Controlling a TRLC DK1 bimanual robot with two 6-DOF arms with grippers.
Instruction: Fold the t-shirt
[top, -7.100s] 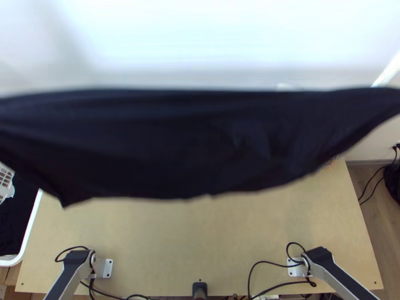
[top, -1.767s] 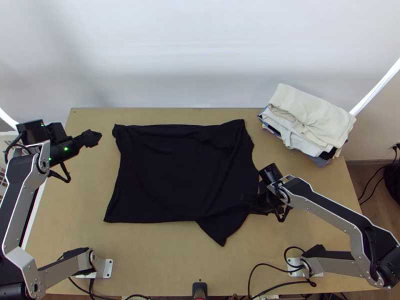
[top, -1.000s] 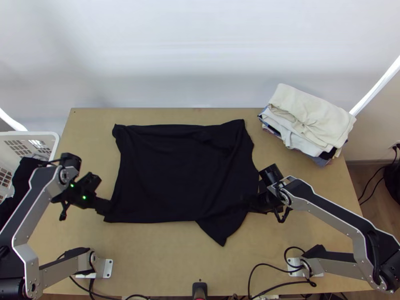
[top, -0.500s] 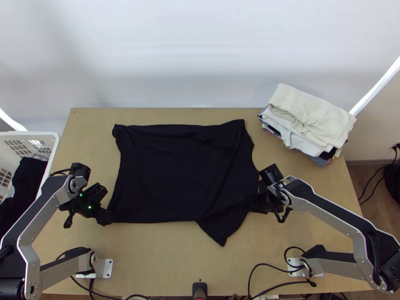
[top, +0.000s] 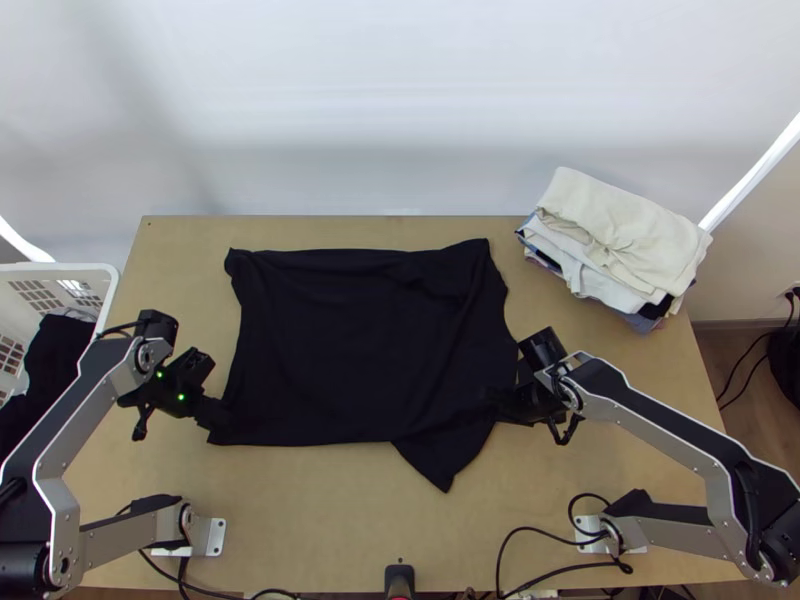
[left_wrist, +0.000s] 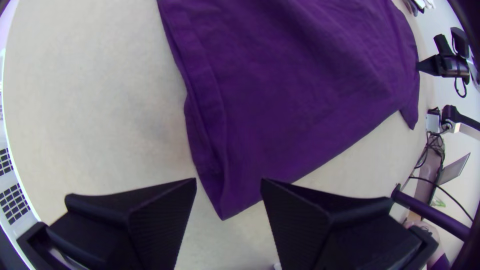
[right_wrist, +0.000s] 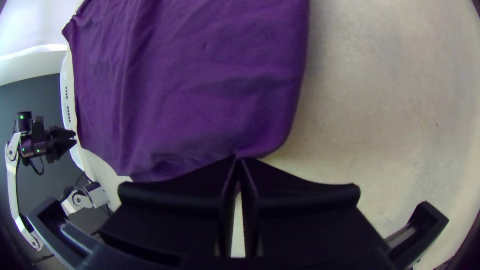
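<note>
The black t-shirt (top: 370, 340) lies spread on the table in the top view, roughly rectangular, with a corner flap pointing to the near edge. My left gripper (top: 215, 415) is at its near left corner. In the left wrist view my left gripper (left_wrist: 229, 186) stands open, and the corner of the shirt (left_wrist: 280, 100), looking purple there, lies between its fingertips. At the shirt's near right side is my right gripper (top: 500, 402). In the right wrist view my right gripper (right_wrist: 237, 159) is shut on the edge of the shirt (right_wrist: 200, 90).
A stack of folded clothes (top: 625, 245) sits at the table's back right corner. On the left, beside the table, stands a white basket (top: 105, 268) with dark cloth inside. Cables (top: 545, 525) run along the near edge. Bare wood (top: 300, 500) shows in front of the shirt.
My left gripper has swung from the far left down to the shirt's near left corner, shifting slightly there since. The right arm and the shirt, earlier held up across the view, have stayed put lately.
</note>
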